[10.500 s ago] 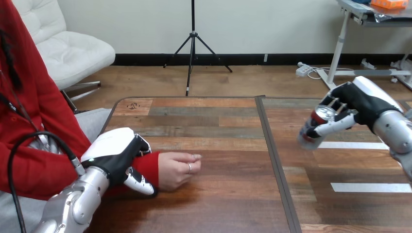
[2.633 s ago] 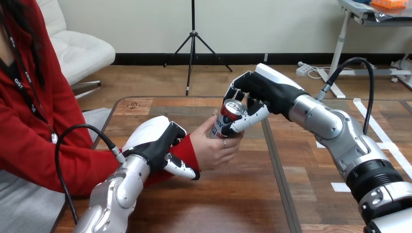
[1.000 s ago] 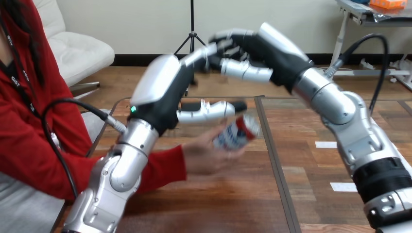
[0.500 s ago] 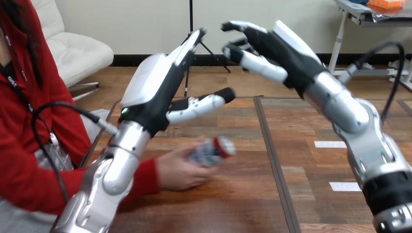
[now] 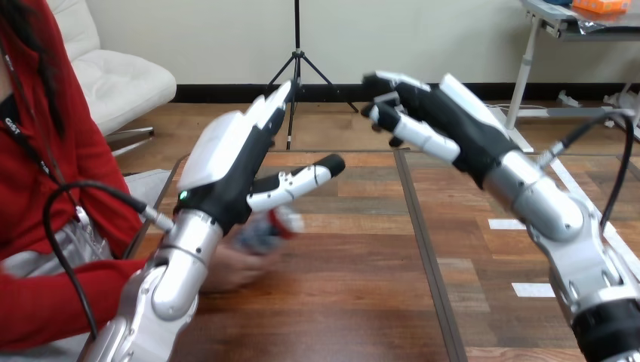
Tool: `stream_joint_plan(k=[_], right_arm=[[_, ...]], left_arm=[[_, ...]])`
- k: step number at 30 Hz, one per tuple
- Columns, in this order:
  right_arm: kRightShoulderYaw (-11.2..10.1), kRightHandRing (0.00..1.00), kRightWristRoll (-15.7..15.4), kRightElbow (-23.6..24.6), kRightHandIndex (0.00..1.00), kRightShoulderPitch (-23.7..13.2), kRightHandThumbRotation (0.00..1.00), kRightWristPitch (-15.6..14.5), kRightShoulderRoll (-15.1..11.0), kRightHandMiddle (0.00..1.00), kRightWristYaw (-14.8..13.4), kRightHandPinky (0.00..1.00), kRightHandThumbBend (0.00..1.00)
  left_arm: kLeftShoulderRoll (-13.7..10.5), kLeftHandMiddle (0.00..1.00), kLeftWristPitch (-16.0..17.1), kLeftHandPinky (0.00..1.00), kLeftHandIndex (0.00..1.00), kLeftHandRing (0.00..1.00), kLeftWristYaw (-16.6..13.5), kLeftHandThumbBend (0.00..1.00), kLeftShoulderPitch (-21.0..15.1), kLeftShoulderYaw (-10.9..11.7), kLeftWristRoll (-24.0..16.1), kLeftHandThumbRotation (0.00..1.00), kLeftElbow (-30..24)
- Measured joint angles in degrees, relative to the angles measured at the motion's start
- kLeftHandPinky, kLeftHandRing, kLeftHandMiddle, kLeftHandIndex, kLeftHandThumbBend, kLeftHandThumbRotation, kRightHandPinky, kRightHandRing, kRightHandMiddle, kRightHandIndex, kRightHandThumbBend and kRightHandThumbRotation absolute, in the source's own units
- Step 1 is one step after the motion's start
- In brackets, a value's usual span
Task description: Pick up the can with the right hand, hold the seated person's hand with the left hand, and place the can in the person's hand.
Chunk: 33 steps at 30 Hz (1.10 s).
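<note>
The can lies in the person's hand, low over the surface, partly behind the left arm. The left hand is raised above it with straight fingers. The right hand is also raised, fingers relaxed and empty.

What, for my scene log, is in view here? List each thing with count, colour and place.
can: one, red-topped, blurred, in the person's hand, below the left hand.
table: one, brown wood planks.
tape strips: three, white, on the table's right part.
person's hand: one, at the view's left, low by the table's left edge.
left hand: one, black and white, high above the can, fingers straight.
right hand: one, black and white, high over the table's far edge, empty.
</note>
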State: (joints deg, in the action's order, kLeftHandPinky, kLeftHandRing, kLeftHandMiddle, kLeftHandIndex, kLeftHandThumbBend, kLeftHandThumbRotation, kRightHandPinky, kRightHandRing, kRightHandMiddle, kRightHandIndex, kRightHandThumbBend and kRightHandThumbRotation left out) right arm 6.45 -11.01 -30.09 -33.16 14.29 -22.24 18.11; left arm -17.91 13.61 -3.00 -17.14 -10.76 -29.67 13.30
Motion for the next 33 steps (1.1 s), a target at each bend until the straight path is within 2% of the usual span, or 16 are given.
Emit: stream_joint_plan(k=[6, 10, 13, 18, 22, 25, 33], right_arm=[[-0.5, 0.73, 1.8, 0.4, 0.87, 1.7, 1.0, 1.2, 0.0, 0.78, 0.0, 0.58, 0.94], [-1.5, 0.75, 4.0, 1.1, 0.87, 3.3, 1.0, 3.2, 0.1, 0.78, 0.0, 0.6, 0.95], [-2.5, 0.76, 6.0, 1.7, 0.86, 4.7, 1.0, 5.2, 0.4, 0.78, 0.0, 0.62, 0.94], [-4.3, 0.76, 9.3, 2.2, 0.85, 7.6, 1.0, 9.9, 1.5, 0.78, -0.3, 0.66, 0.93], [-5.7, 0.76, 11.9, 2.6, 0.84, 10.7, 1.0, 13.8, 2.7, 0.78, -0.8, 0.68, 0.91], [-6.5, 0.77, 13.5, 2.6, 0.84, 13.0, 1.0, 15.5, 3.6, 0.78, -0.8, 0.7, 0.9], [-8.0, 0.78, 18.3, 2.6, 0.83, 19.5, 1.0, 16.6, 6.0, 0.79, 0.4, 0.73, 0.89]], left_arm=[[0.5, 0.94, 0.9, 0.73, 0.93, 0.95, 0.9, 0.59, 1.3, 0.3, 4.3, 0.74, 0.3], [1.1, 0.92, 3.3, 0.76, 0.9, 0.93, 2.1, 0.55, 2.3, 0.9, 9.4, 0.74, 1.2], [1.4, 0.89, 5.9, 0.76, 0.88, 0.89, 2.8, 0.55, 3.1, 1.5, 12.4, 0.76, 2.4], [1.4, 0.82, 9.3, 0.69, 0.8, 0.8, 4.0, 0.52, 4.2, 2.4, 16.2, 0.79, 4.7], [1.6, 0.79, 12.8, 0.65, 0.76, 0.76, 6.1, 0.49, 5.0, 4.0, 21.5, 0.77, 7.9], [2.0, 0.76, 15.0, 0.62, 0.72, 0.74, 7.6, 0.46, 5.6, 5.5, 25.0, 0.75, 10.4], [2.8, 0.71, 19.8, 0.57, 0.66, 0.7, 12.4, 0.45, 7.7, 9.6, 33.6, 0.78, 15.5]])
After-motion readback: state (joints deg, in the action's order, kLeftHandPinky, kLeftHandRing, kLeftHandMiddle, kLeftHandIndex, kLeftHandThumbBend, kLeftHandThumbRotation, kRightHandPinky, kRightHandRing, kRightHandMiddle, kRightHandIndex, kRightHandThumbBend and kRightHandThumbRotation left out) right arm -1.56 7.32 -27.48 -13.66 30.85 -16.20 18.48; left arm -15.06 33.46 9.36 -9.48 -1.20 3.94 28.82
